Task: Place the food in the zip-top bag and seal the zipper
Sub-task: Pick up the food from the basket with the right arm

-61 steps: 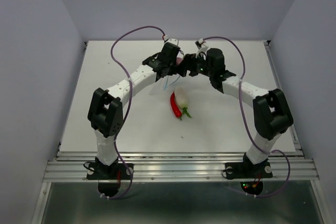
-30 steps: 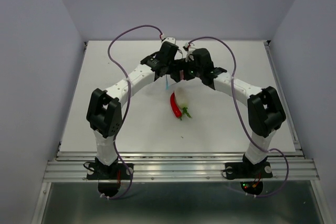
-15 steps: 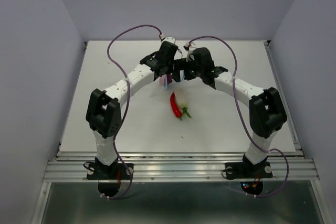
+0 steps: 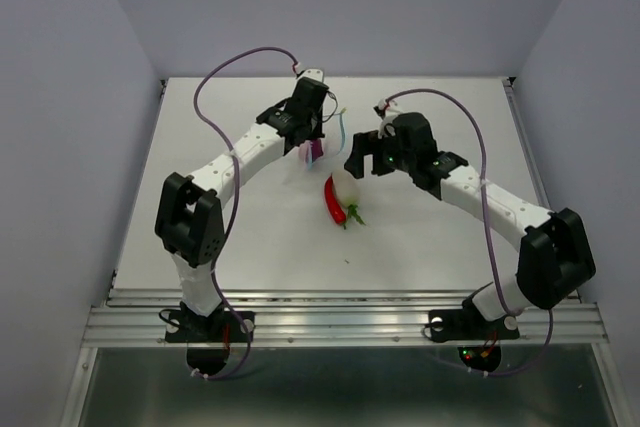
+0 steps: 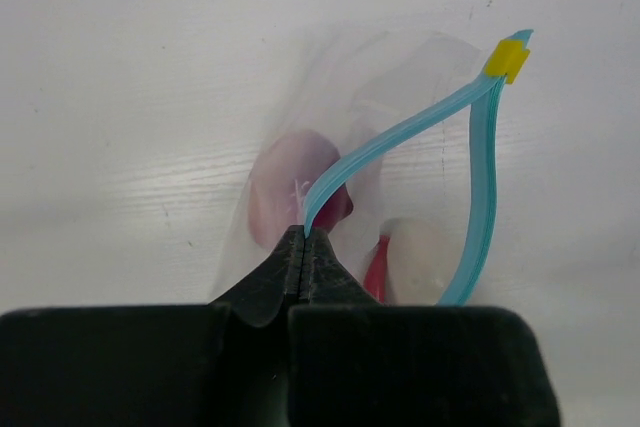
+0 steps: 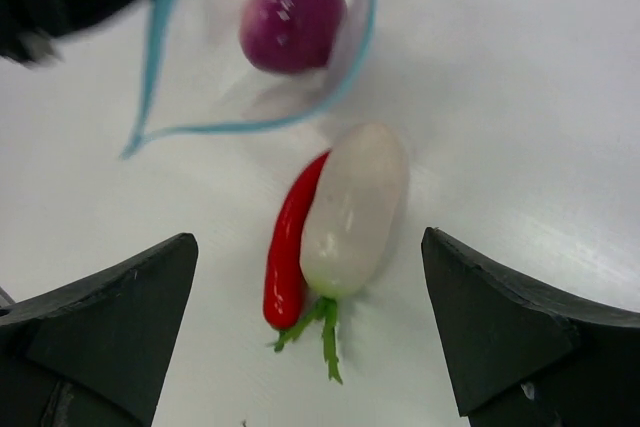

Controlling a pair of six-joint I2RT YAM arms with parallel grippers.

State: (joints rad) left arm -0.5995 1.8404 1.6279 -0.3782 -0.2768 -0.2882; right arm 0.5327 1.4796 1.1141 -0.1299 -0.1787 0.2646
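Note:
My left gripper [image 4: 312,139] [image 5: 303,233] is shut on one side of the light-blue zipper [image 5: 400,132] and holds the clear zip-top bag [image 5: 300,77] up with its mouth open. A yellow slider [image 5: 508,57] sits at the zipper's far end. The purple ball [image 4: 312,153] [image 6: 292,19] lies inside the bag. The white vegetable [image 4: 347,185] [image 6: 355,202] and the red chili [image 4: 333,203] [image 6: 285,252] lie side by side on the table, touching, just in front of the bag. My right gripper [image 4: 356,162] [image 6: 310,239] is open and empty, above these two.
The white table [image 4: 220,237] has grey walls at the back and both sides. A metal rail [image 4: 340,325] runs along its near edge. Purple cables [image 4: 250,55] arch over both arms.
My right gripper has drawn back to the right, away from the bag's mouth, and now hangs over the white vegetable and chili. The left gripper has shifted left and back with the bag, the ball inside.

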